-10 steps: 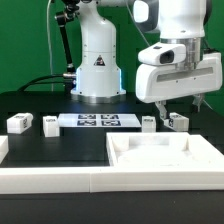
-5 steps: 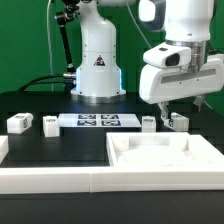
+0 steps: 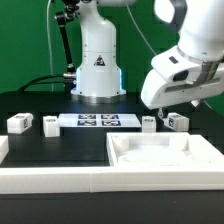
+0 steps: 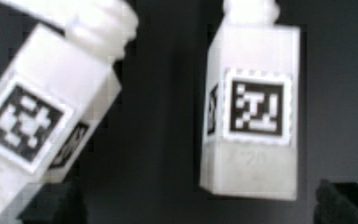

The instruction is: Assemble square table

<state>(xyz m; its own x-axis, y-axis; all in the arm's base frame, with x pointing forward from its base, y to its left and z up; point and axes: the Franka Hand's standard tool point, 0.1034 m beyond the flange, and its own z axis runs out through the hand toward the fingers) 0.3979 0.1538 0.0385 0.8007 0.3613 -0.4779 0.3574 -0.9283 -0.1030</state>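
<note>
The end effector hovered released, holding nothing, just above the near leg and the far leg on the table. The square top lay close by. A leg pickup seemed in hand, so the next move called for centring over one leg and descending.

The square top looks like smooth, matt white plastic. The block legs are the same white plastic, slightly shiny, with flat printed black-and-white tags. The bench is matt black. The arm base has a smooth, glossy white shell.
</note>
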